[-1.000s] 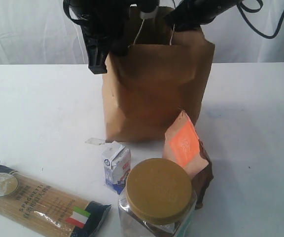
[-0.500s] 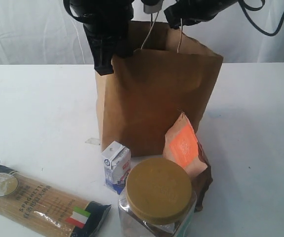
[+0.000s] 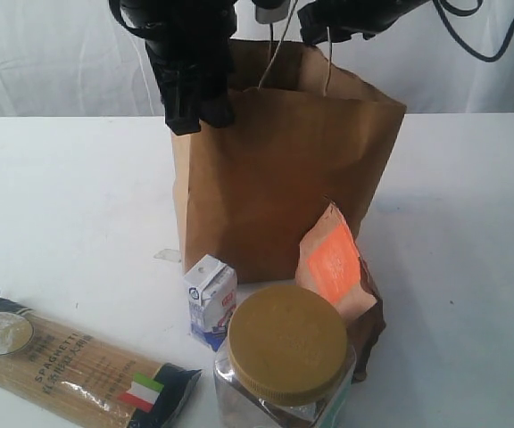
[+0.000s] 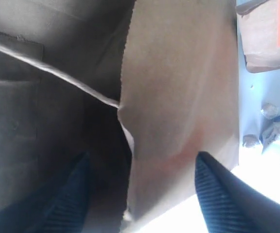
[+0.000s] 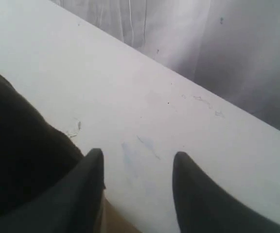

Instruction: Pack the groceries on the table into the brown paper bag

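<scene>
Behind everything hangs a pale translucent curtain (image 3: 43, 53), and before it lies the large flat white tabletop (image 3: 52, 178), smooth enough, I judge, for packs to slide. At its middle stands the tall brown kraft paper bag (image 3: 284, 187), upright, mouth agape; light and floppy, best steadied by its rim. The left gripper (image 4: 139, 162) straddles that rim, one finger inside, one outside, jaws apart, clamping nothing; the right gripper (image 5: 137, 158) hovers above the far rim, likewise spread and empty. Nearer the camera wait the long spaghetti pack with Italian flag (image 3: 70, 361), brittle, best taken mid-length; the clear jar with mustard lid (image 3: 286, 343), heavy, slippery; the brown-orange pouch (image 3: 335, 267), soft; the small white-blue carton (image 3: 211, 299), light
</scene>
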`<state>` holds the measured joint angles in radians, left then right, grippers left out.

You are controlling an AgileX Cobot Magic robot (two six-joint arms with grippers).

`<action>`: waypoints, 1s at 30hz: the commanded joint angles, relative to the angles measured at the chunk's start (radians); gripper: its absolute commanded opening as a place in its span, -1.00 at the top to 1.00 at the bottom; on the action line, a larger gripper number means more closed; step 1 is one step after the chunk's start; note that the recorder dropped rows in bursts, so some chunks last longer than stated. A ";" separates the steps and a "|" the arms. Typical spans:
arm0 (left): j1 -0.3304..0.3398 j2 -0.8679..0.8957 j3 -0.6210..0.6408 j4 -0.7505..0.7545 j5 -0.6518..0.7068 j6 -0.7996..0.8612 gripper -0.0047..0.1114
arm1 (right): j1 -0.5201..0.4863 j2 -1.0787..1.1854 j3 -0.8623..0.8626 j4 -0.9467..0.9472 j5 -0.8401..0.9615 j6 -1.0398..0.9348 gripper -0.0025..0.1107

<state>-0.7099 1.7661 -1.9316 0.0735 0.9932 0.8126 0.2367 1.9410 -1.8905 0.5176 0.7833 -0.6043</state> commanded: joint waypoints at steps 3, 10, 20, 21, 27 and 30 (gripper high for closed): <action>0.000 -0.054 -0.002 -0.005 -0.012 -0.013 -0.22 | -0.011 -0.058 -0.006 -0.016 -0.014 0.005 0.21; 0.000 -0.129 -0.002 -0.005 -0.054 -0.025 -0.22 | -0.011 -0.070 -0.006 -0.096 0.023 0.031 0.34; 0.000 -0.229 -0.002 0.065 -0.029 -0.133 0.51 | -0.020 -0.094 -0.006 -0.313 0.164 0.150 0.72; 0.000 -0.237 -0.002 0.100 -0.021 -0.163 0.66 | -0.027 -0.100 -0.006 -0.320 0.180 0.158 0.81; 0.000 -0.290 -0.002 0.317 0.014 -0.401 0.92 | -0.097 -0.143 -0.003 -0.304 0.236 0.186 0.96; 0.000 -0.313 -0.002 0.357 0.016 -0.440 0.92 | -0.120 -0.165 -0.003 -0.290 0.278 0.209 0.96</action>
<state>-0.7099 1.4835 -1.9316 0.3855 0.9974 0.4397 0.1424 1.8037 -1.8905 0.2141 1.0210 -0.4204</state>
